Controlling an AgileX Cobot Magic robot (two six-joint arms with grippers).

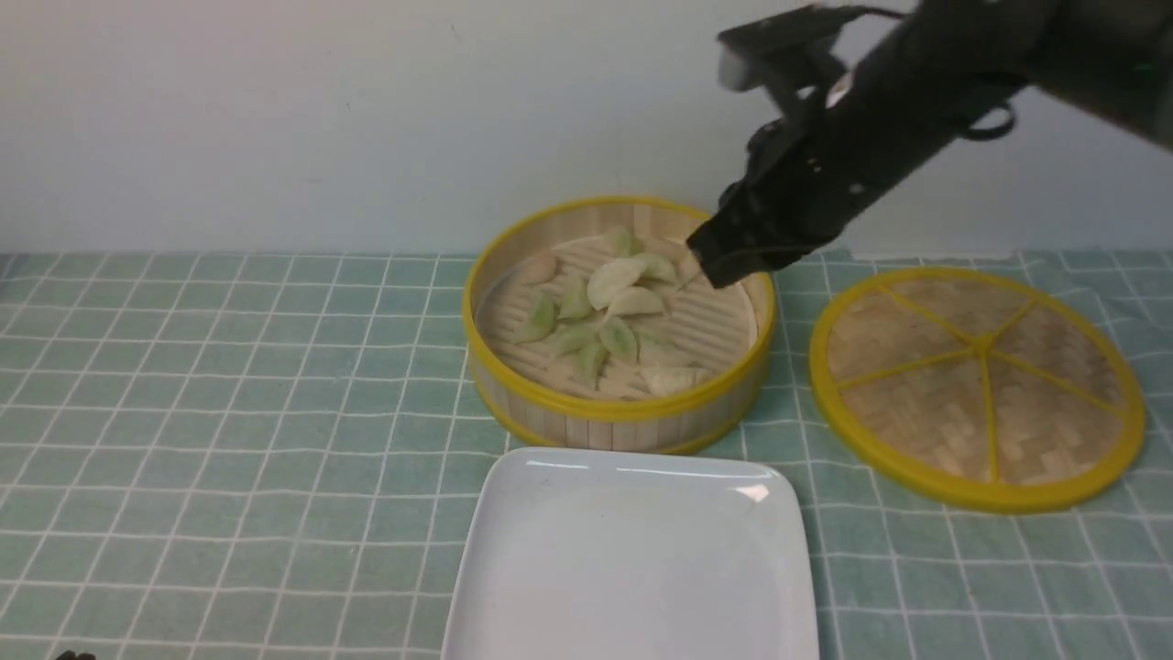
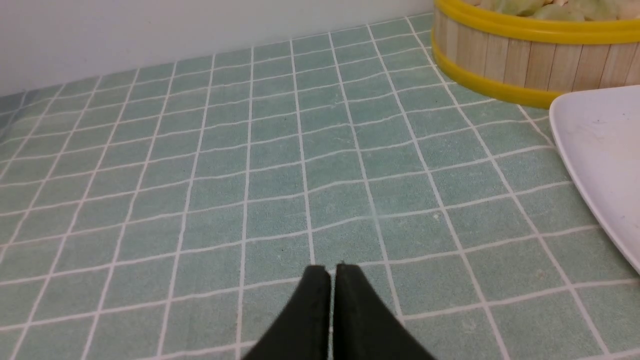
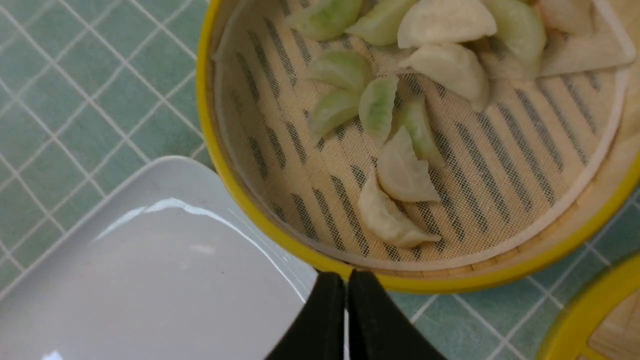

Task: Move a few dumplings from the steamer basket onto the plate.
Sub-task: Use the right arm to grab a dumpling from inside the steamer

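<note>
Above the far right rim of the basket: right gripper, fingers pressed together, nothing between them.
Left gripper: low over bare cloth, fingers narrow, empty.
Room: plate bare, its far edge just beside the basket; lid flat to the right, apart from both.
Cut off: plate's near edge leaves the front view; right arm blurred.
Dumplings: clustered on the basket floor, below and left of the right gripper, untouched.
</note>
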